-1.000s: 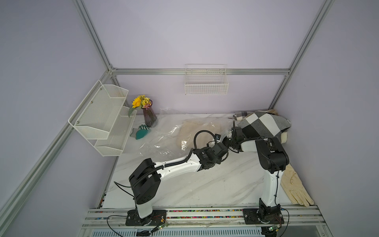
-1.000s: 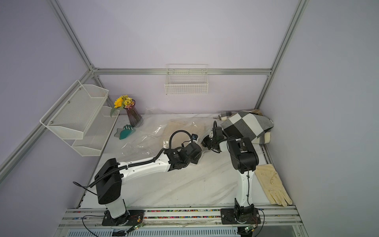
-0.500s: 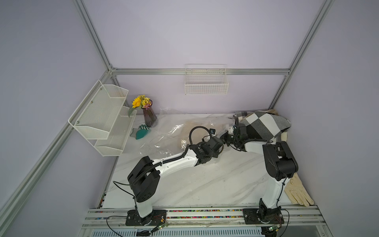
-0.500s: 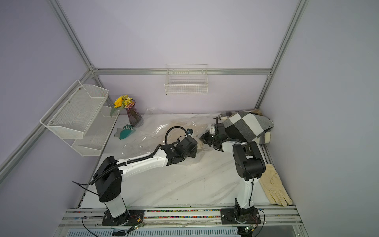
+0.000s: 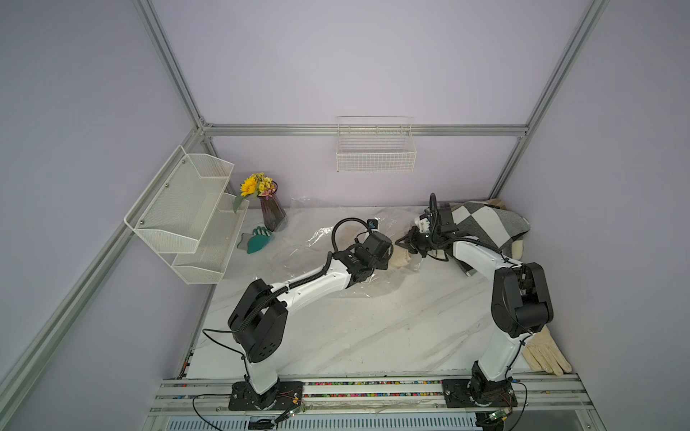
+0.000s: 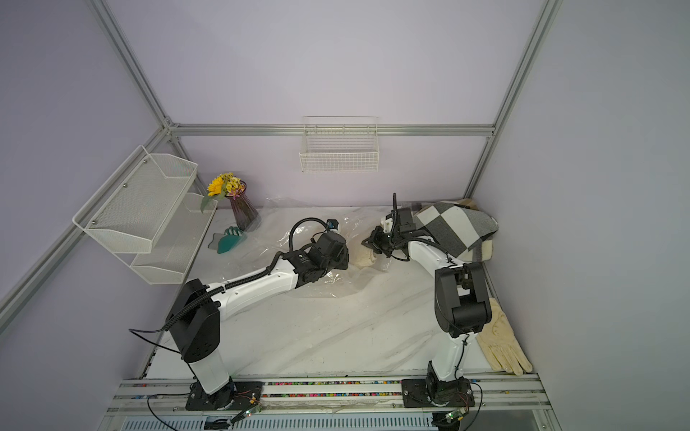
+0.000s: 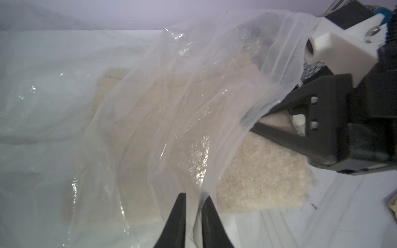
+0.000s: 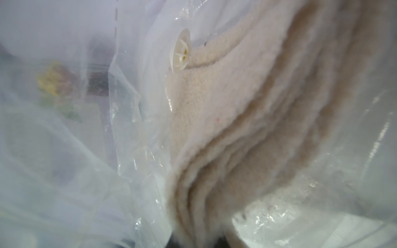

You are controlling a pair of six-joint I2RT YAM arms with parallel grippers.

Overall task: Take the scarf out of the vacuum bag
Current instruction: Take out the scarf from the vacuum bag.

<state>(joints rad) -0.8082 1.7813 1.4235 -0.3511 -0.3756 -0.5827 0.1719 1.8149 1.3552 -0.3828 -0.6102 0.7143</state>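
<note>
My left gripper [image 7: 194, 197] pinches the crinkly clear vacuum bag [image 7: 193, 64] (mouth toward the tabletop [image 5: 373, 328] right edge); right gripper [image 5: 401, 243] clamps the fluffy cream scarf [image 7: 264, 171], lengthwise likewise.

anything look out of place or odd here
A cream fabric glove lies stray at the white marble table's front right corner beside the right arm's base. A grey-and-white checked blanket is heaped in the far right corner. Nothing looks spilled or damaged.

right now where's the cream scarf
In both top views the scarf sits back right, poking out of the vacuum bag at the right claw, just left of the checked blanket.
</note>
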